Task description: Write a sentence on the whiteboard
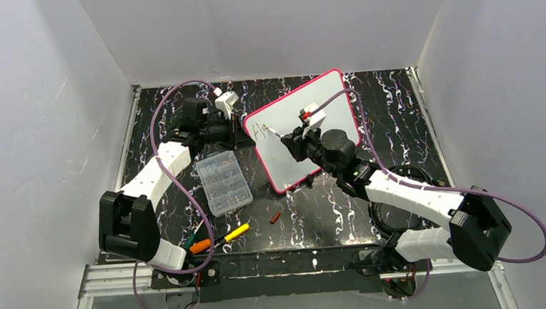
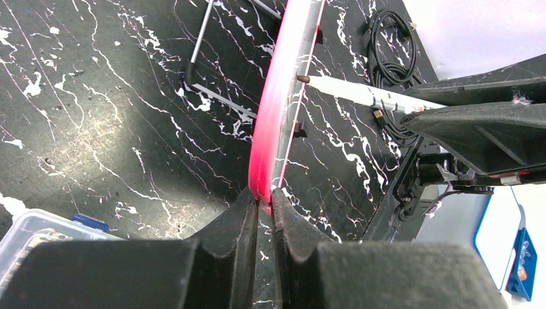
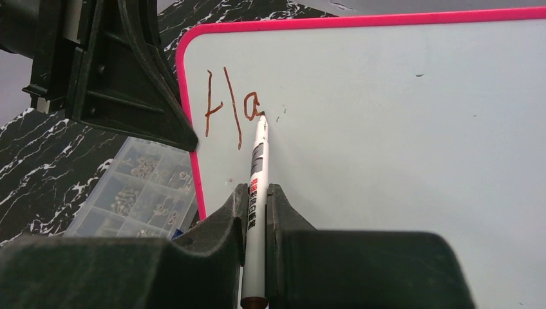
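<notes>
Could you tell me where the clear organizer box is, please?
In the top view, the organizer box lies left of centre, between the left arm and the whiteboard.

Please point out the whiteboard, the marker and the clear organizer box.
whiteboard (image 3: pixel 399 161): right wrist view, bare white face.
marker (image 3: pixel 260 135): right wrist view, white barrel near the tip.
organizer box (image 1: pixel 223 182): top external view, clear lid.

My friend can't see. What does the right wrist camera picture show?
A white marker, pinched between the jaws of the right gripper, touches its tip to the pink-rimmed whiteboard just after the brownish-red letters "Ha". The left gripper holds the board's left edge; a clear parts box lies below it.
</notes>
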